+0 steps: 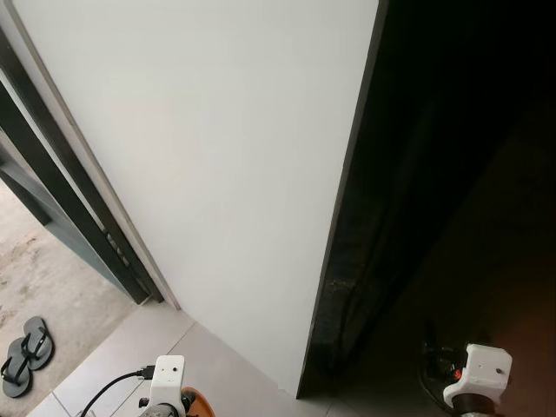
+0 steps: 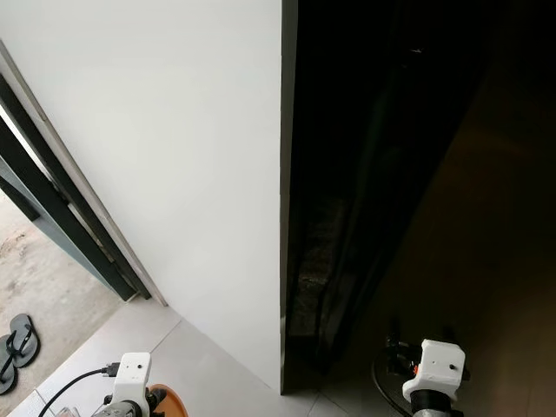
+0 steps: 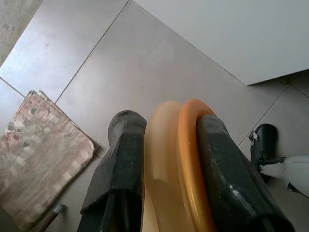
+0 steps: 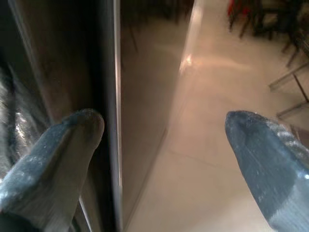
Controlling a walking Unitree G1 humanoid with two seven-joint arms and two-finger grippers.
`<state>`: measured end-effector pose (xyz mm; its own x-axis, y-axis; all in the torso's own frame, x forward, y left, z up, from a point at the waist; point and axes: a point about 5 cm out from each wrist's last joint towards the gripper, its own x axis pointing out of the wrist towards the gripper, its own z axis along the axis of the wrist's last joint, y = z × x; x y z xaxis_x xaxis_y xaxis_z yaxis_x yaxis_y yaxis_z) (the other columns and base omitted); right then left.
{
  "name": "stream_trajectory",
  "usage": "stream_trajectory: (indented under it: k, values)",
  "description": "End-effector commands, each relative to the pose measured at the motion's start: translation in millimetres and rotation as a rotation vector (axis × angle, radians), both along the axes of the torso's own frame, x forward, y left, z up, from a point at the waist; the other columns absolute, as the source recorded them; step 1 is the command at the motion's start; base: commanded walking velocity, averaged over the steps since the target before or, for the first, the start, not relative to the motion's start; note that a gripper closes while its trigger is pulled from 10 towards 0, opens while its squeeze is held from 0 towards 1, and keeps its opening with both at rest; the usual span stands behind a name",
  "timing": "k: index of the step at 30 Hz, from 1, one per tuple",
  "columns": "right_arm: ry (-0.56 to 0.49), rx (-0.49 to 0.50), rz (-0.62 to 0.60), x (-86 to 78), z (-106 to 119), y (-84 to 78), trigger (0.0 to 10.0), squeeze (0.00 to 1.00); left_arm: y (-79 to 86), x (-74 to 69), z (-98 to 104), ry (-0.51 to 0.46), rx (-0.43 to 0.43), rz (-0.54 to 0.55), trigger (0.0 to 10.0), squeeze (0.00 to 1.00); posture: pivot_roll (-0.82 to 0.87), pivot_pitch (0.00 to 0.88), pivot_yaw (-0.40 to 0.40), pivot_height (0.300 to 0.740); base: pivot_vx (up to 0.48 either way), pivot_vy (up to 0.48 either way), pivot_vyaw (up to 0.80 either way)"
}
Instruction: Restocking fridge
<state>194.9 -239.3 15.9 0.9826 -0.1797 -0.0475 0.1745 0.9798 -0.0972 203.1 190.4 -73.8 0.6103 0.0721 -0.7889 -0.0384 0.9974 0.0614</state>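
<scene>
Left wrist view has the left gripper (image 3: pixel 166 145) clamped on an orange plate (image 3: pixel 181 169), 2 fingers pinching its rim. Right gripper (image 4: pixel 164 145) hangs spread wide beside the dark fridge (image 2: pixel 365 217). I'd keep the plate level and grab the door edge first.

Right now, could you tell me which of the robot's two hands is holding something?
The left hand: its black fingers are shut on an orange ring-shaped thing above the tiled floor. The right hand is open and empty, beside a dark panel.
</scene>
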Motion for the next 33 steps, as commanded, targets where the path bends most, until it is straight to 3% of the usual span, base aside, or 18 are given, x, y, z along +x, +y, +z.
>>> stream_trajectory:
  k: [1, 5, 7, 8, 9, 11, 15, 16, 17, 18, 24, 33]
  values:
    - [-0.039, 0.025, 0.059, 6.0, 12.7, 13.6, 10.0, 0.00, -0.3, -5.2, -3.2, 0.030, 0.005, -0.014, 10.0, 0.00, -0.09, 0.042, 0.013, 0.740, 0.000, 0.000, 0.00]
    - [-0.071, 0.028, 0.179, 16.1, 33.2, 41.0, 10.0, 0.00, 1.2, -3.4, -2.0, 0.024, 0.007, -0.020, 10.0, 0.00, -0.10, 0.039, 0.015, 0.740, 0.000, 0.000, 0.00]
    - [-0.074, 0.035, 0.180, 18.1, 35.3, 42.8, 10.0, 0.00, 1.3, -3.2, -1.8, 0.024, 0.008, -0.021, 10.0, 0.00, -0.10, 0.039, 0.015, 0.740, 0.000, 0.000, 0.00]
    - [-0.095, 0.038, 0.202, 26.1, 44.7, 49.4, 10.0, 0.36, 1.8, -2.8, -1.6, 0.024, 0.010, -0.027, 10.0, 0.00, -0.10, 0.039, 0.015, 0.740, 0.000, 0.000, 0.00]
    - [-0.110, 0.051, 0.222, 32.3, 50.1, 54.5, 10.0, 1.00, 4.1, -4.1, -1.9, 0.026, 0.012, -0.027, 10.0, 0.00, -0.09, 0.036, 0.011, 0.740, 0.000, 0.000, 0.00]
    - [-0.129, 0.061, 0.258, 44.5, 63.3, 65.6, 10.0, 1.00, 8.5, -7.0, -2.5, 0.027, 0.013, -0.021, 10.0, 0.00, -0.09, 0.034, 0.009, 0.740, 0.000, 0.000, 0.00]
    - [-0.123, 0.010, 0.213, 55.2, 68.7, 66.7, 10.0, 1.00, 10.3, -9.5, -3.4, 0.027, 0.011, -0.013, 10.0, 0.00, -0.08, 0.035, 0.007, 0.740, 0.000, 0.000, 0.00]
    - [-0.123, 0.014, 0.200, 57.4, 69.8, 66.7, 10.0, 0.18, 10.8, -10.9, -4.0, 0.029, 0.011, -0.013, 10.0, 0.00, -0.08, 0.037, 0.011, 0.740, 0.000, 0.000, 0.00]
    - [-0.115, 0.012, 0.189, 59.9, 70.5, 66.8, 10.0, 0.18, 11.1, -12.1, -4.5, 0.031, 0.011, -0.013, 10.0, 0.00, -0.08, 0.038, 0.012, 0.740, 0.000, 0.000, 0.00]
    - [-0.106, 0.008, 0.185, 62.9, 70.4, 67.8, 10.0, 0.00, 11.4, -13.5, -5.2, 0.033, 0.011, -0.013, 10.0, 0.00, -0.08, 0.041, 0.012, 0.740, 0.000, 0.000, 0.00]
    - [-0.109, 0.004, 0.243, 74.5, 79.6, 81.0, 10.0, 0.00, 11.8, -17.7, -7.0, 0.039, 0.009, -0.009, 10.0, 0.00, -0.07, 0.041, 0.008, 0.740, 0.000, 0.000, 0.00]
    - [-0.144, -0.014, 0.144, 84.5, 89.2, 82.5, 10.0, 0.00, 11.1, -22.4, -9.2, 0.042, 0.008, -0.001, 10.0, 0.00, -0.07, 0.044, 0.008, 0.740, 0.000, 0.000, 0.00]
